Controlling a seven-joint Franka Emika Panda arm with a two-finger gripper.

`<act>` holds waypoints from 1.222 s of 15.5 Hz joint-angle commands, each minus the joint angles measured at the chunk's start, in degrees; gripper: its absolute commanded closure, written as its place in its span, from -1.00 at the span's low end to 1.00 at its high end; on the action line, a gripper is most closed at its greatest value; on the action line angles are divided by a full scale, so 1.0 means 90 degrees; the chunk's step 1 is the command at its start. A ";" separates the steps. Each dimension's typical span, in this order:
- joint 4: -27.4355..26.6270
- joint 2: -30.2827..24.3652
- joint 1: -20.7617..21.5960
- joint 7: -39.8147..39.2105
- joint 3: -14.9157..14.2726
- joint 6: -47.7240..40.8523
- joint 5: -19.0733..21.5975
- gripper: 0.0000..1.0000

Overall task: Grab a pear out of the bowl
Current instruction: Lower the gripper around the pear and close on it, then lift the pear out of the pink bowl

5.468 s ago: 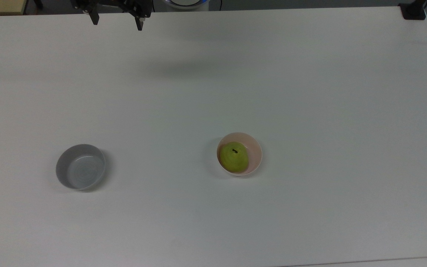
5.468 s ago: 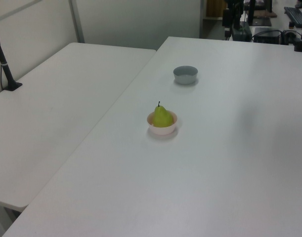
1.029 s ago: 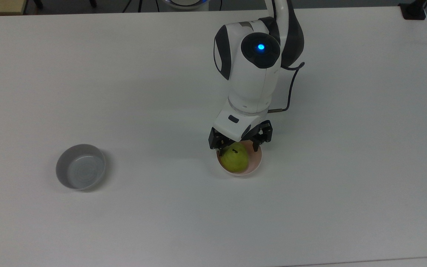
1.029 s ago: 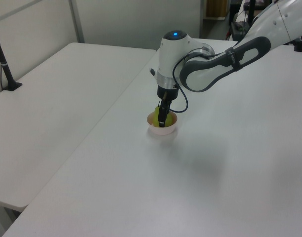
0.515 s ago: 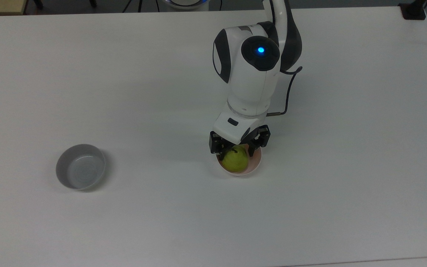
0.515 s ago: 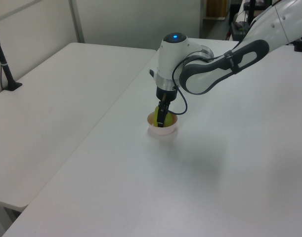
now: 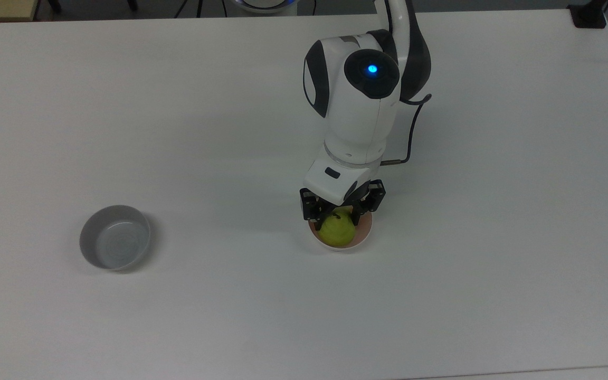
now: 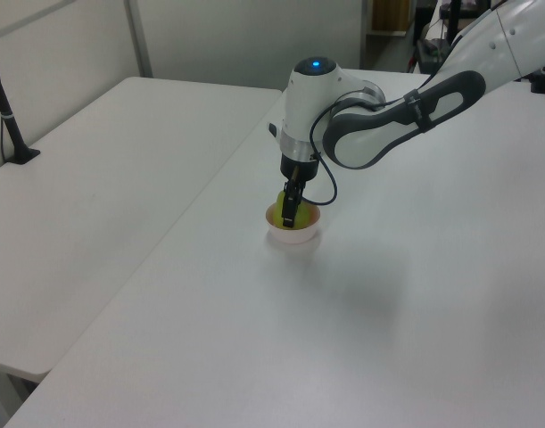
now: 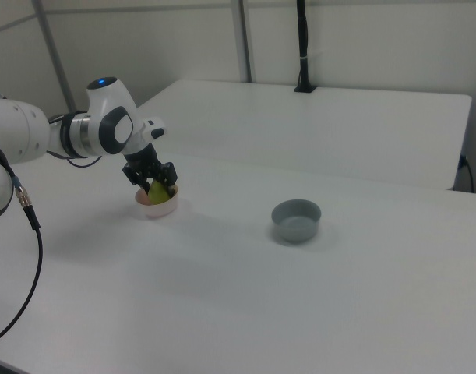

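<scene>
The yellow-green pear [image 7: 337, 233] stands upright in the pale pink bowl [image 7: 366, 232] near the middle of the white table. My gripper [image 7: 338, 214] reaches straight down over it, and its two black fingers press on opposite sides of the pear's upper half. The pear's bottom is still inside the bowl. In the left view one finger [image 8: 288, 210] covers most of the pear [image 8: 280, 198] above the bowl [image 8: 294, 234]. In the right view the gripper [image 9: 152, 181] straddles the pear [image 9: 157, 190] in the bowl [image 9: 159, 208].
An empty grey bowl [image 7: 115, 244] sits far off toward the top view's left, also seen as the grey bowl [image 9: 296, 220] in the right view. A second white table [image 8: 94, 178] adjoins at the left view's left. A black post [image 9: 301, 47] stands on the far table.
Since 5.5 s ago the arm came from the far edge to the pink bowl. Over the last second the fingers dropped around the pear and drew inward onto it.
</scene>
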 commanded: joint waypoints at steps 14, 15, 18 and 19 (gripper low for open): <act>-0.0645 -0.2274 -0.0575 -0.0346 -0.0012 -0.0516 0.0060 0.29; -0.0810 -0.2449 -0.0683 -0.0454 -0.0002 -0.0623 0.0060 0.28; -0.1017 -0.2860 -0.1082 -0.0970 0.0017 -0.1432 0.0060 0.28; -0.1037 -0.2968 -0.1277 -0.1156 0.0027 -0.1725 0.0060 0.28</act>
